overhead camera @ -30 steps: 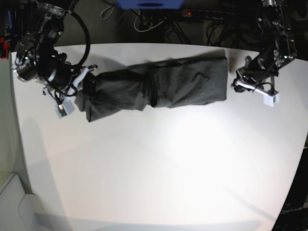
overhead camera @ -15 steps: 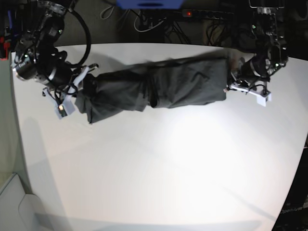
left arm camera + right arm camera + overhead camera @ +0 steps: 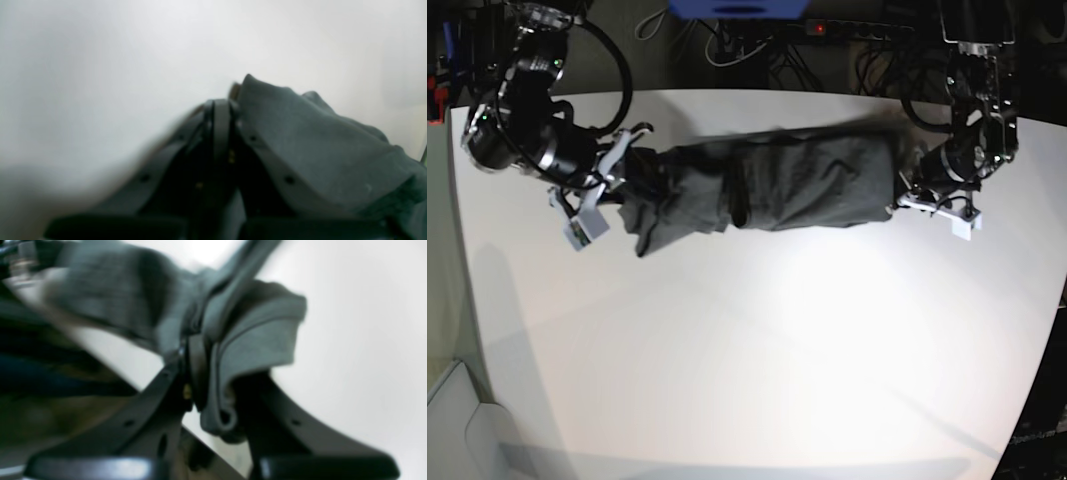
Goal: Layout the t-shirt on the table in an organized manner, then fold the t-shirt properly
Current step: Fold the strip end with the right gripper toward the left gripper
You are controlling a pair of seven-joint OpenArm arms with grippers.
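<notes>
Only the right pincer (image 3: 619,178) clamps the shirt, on its left-frame end, the left pincer shut and empty at its right-frame end; it stretches bunched across the upper counter (image 3: 757,340).

Black arms (image 3: 522,120), looping black cables, curved black fingers (image 3: 293,426).

The large white matte tabletop (image 3: 757,330) is lit brightly from above in the base view, with a soft glare patch near its middle and dimmer corners (the edges are visibly bowed by the wide lens). The background is left dark. Both wrist views are blurred: the dark charcoal-grey cloth t-shirt (image 3: 257,336) is smeared, and the near black fingers (image 3: 217,126) are out of focus.
</notes>
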